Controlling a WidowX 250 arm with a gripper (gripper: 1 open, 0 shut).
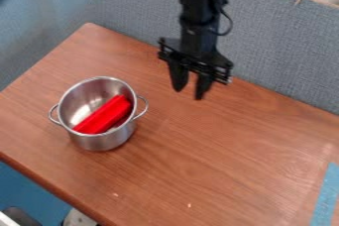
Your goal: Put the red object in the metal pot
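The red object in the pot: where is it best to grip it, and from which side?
Grip the red object probably near its upper end, which rests by the right inner wall of the metal pot. Come from above: the walls block every side.

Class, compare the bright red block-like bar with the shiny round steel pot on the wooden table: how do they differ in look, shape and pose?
Colour: the bright red block-like bar is plain red, while the shiny round steel pot is reflective silver.
Shape: the bar is long and solid; the pot is round, hollow, with side handles.
Pose: the pot stands upright on the wooden table; the bar lies slanted inside it, leaning toward the rim.
Shared: both look smooth, and neither is touched by the gripper.
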